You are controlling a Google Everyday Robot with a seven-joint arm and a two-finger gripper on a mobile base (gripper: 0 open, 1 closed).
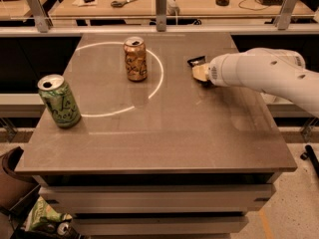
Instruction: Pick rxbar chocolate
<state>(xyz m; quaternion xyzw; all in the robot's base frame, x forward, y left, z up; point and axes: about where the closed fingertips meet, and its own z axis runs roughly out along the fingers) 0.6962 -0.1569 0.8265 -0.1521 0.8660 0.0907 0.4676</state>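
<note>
- Desk (164, 138): grey-brown flat top, marked with a thin white ring (162, 73).
- Rxbar chocolate (196, 61): black wrapper, lying flat on the desk's far right part, outside the ring; only its far end shows past the gripper.
- Gripper (200, 72): tan tip on the white arm (264, 73), low over the near end of the bar; whether it is spread or closed cannot be told.
- Brown-gold can (135, 59): upright inside the ring, left of the bar.
- Green can (59, 101): upright at the desk's left edge, well apart.
</note>
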